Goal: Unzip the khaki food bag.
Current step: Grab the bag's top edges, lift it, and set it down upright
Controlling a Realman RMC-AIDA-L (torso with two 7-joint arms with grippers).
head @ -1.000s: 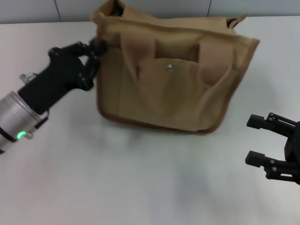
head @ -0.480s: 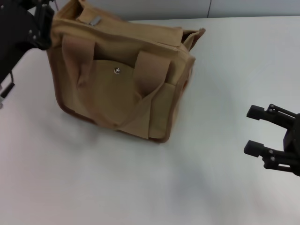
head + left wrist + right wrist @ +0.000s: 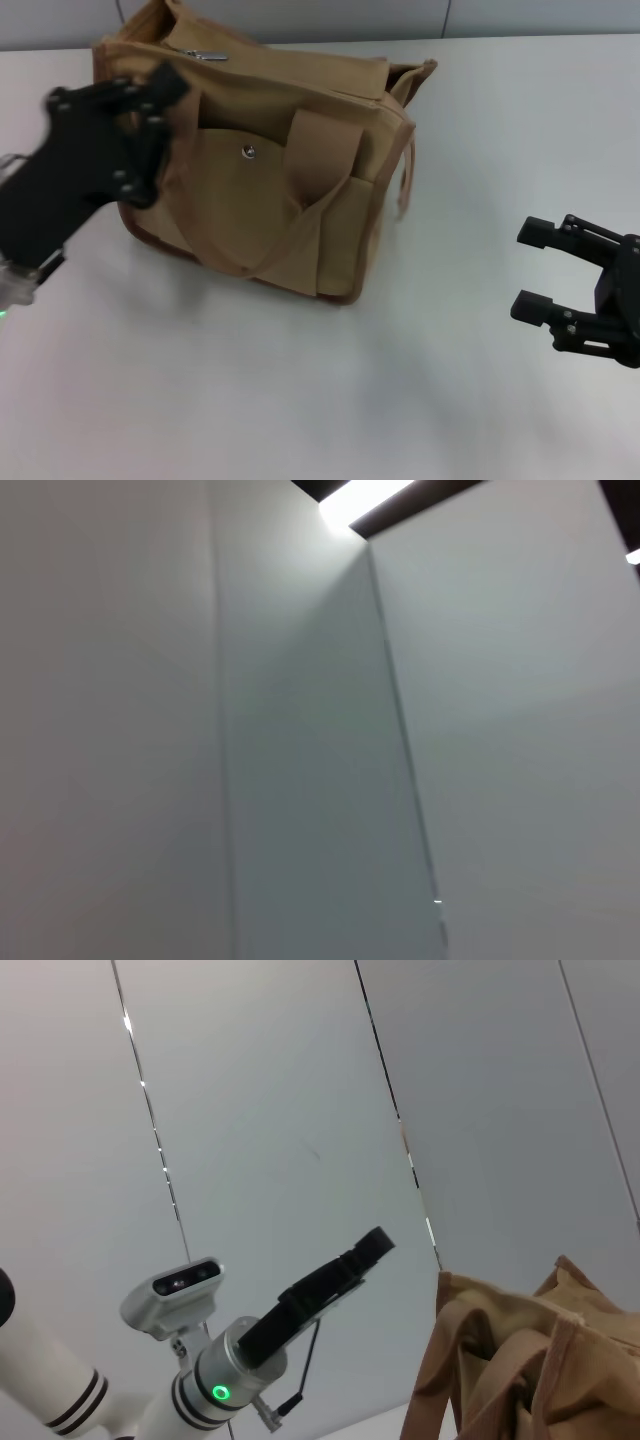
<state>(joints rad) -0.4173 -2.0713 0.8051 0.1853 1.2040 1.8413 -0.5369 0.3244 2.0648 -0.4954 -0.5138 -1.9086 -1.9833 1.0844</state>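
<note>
The khaki food bag (image 3: 270,190) stands on the white table at the back left, its front pocket and silver snap (image 3: 247,151) facing me. A silver zipper pull (image 3: 205,55) lies on its top near the left end. My left gripper (image 3: 172,80) hovers in front of the bag's upper left corner, blurred, fingers together, holding nothing I can see. It also shows in the right wrist view (image 3: 368,1248), apart from the bag (image 3: 520,1360). My right gripper (image 3: 530,270) is open and empty, low at the right, well clear of the bag.
The white table (image 3: 330,400) stretches in front of and to the right of the bag. A grey wall (image 3: 400,15) runs along the table's far edge, just behind the bag. The left wrist view shows only wall panels and a bit of the ceiling with its lights.
The left gripper pulled the bag to the left and turned it, then came off its corner and now hangs in front of it. The right gripper has barely moved.
</note>
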